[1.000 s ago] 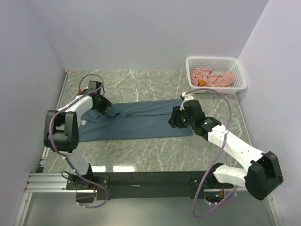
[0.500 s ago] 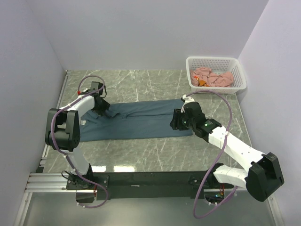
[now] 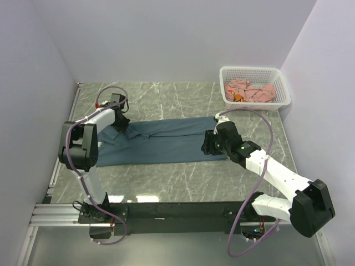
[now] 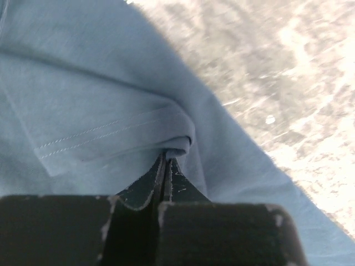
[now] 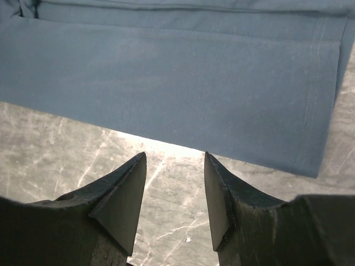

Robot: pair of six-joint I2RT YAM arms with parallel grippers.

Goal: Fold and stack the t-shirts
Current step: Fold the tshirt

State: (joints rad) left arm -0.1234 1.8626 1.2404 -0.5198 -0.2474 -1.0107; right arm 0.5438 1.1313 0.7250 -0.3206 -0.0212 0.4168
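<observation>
The dark slate-blue t-shirt [image 3: 161, 143] lies flat across the marble table, folded to a long band. My left gripper [image 3: 123, 123] sits at its upper left, by the sleeve. In the left wrist view the gripper [image 4: 166, 158] has its jaws pressed together, with the tips pinching the folded sleeve edge of the t-shirt [image 4: 83, 111]. My right gripper [image 3: 206, 145] hovers at the shirt's right end. There the right gripper [image 5: 175, 160] is open over bare marble, just short of the hem of the t-shirt [image 5: 166, 83]. Salmon-pink t-shirts [image 3: 252, 91] lie crumpled in the basket.
A white lattice basket [image 3: 252, 68] stands at the far right corner, against the walls. Grey walls close in the table [image 3: 183, 177] on the left, back and right. The black rail with both arm bases runs along the near edge.
The left jaws have gone from partly open to shut at the sleeve fold, and that arm's wrist has shifted slightly. The right gripper has drifted a little to the right, still open.
</observation>
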